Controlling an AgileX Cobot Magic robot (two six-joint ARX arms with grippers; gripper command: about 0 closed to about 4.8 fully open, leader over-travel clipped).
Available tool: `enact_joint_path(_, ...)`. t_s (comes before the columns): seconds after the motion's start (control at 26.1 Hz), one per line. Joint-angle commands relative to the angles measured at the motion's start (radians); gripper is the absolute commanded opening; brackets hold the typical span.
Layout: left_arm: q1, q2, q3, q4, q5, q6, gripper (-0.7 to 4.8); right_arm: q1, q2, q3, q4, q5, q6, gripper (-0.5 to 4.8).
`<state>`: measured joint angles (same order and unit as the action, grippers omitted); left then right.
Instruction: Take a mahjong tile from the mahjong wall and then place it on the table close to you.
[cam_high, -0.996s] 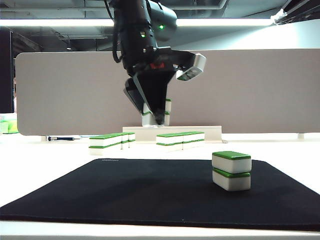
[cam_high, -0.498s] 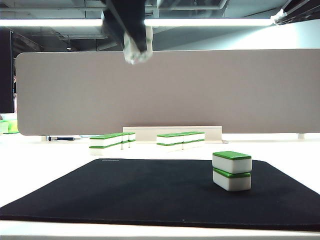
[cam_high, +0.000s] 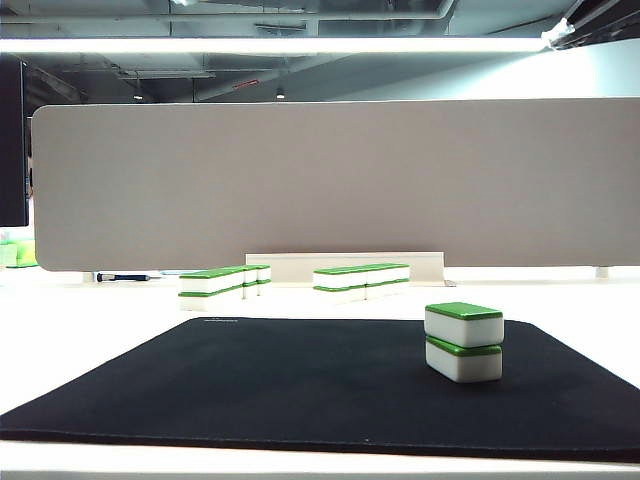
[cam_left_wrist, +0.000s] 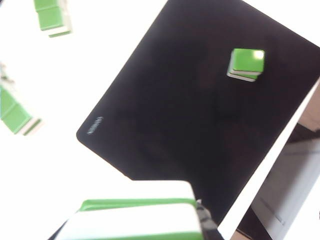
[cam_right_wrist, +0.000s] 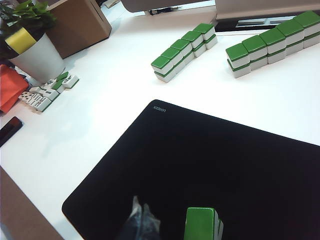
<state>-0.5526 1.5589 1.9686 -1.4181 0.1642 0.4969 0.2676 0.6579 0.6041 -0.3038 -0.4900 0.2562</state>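
High above the black mat, the left pincer grips two green-backed tiles. The right pincer's opening cannot be told. The mahjong wall lines the far worktop.

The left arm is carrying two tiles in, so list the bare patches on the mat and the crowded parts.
Free: most of the big black rectangular mat, left of and before the lone two-tile stack; also bare white table between mat and green-backed mahjong wall. Crowded: the wall rows and loose small tiles beside the white plant pot.
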Motion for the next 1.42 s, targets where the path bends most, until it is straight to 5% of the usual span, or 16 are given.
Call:
enact_joint_path(0.04,0.007,-0.048,0.004,0.001,-0.019,-0.018,2.11,0.002,-0.002,0.003,0.015,0.001,-0.002,-0.01)
enact_joint_path(0.73,0.009,-0.115,-0.018,0.235,-0.039,-0.071,1.94,0.002,-0.002,0.003,0.015,0.002,-0.002,-0.01)
enact_joint_path(1.42,0.039,-0.113,-0.396,0.502,0.043,-0.086,1.74,0.002,-0.002,0.003,0.016,0.002,-0.002,-0.01)
